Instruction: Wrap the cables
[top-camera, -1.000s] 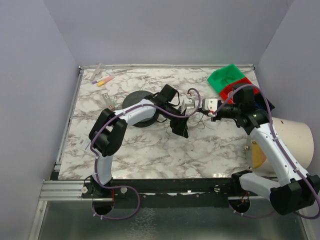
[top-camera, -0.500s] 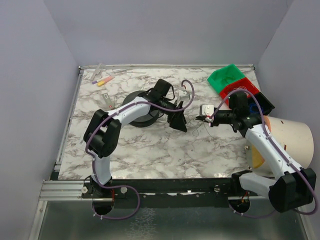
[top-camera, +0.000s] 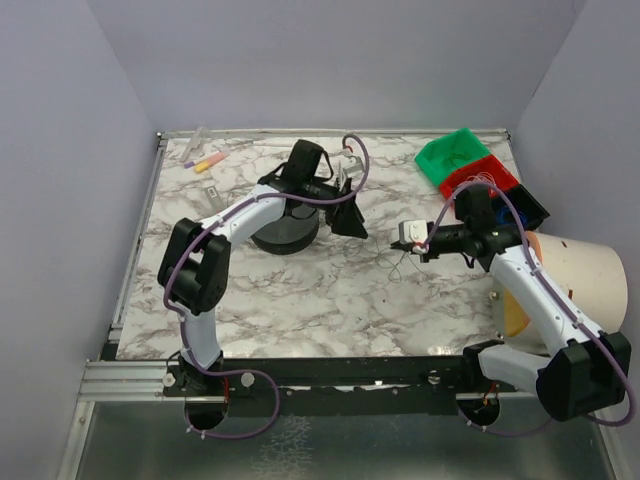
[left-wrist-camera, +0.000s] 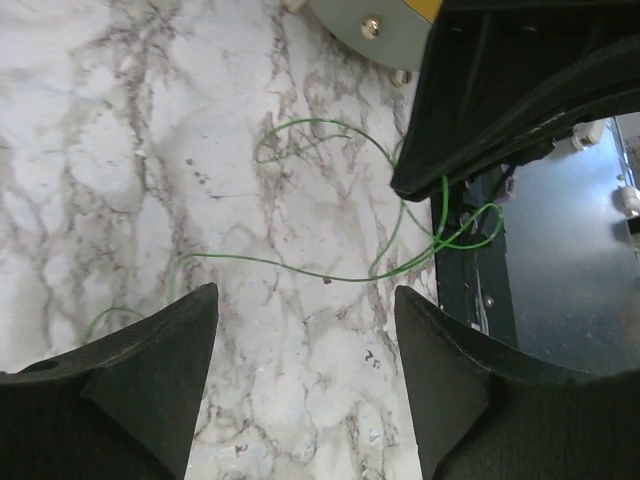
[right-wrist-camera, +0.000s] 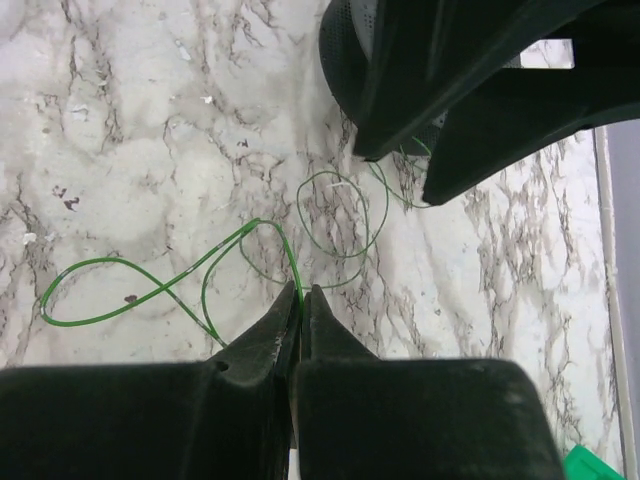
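Right gripper (right-wrist-camera: 302, 298) pinches a green cable (right-wrist-camera: 284, 238) (left gripper (left-wrist-camera: 300, 295) gapes empty); black mesh bin nearby.

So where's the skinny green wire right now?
In the right wrist view the green wire hangs in loose loops above the marble table, just ahead of the right gripper, which is shut on it.

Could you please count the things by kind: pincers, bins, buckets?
Pincers: 2, left pincer open, right pincer shut on the green cable
Black mesh bin: 1
White bucket: 1
Total: 4
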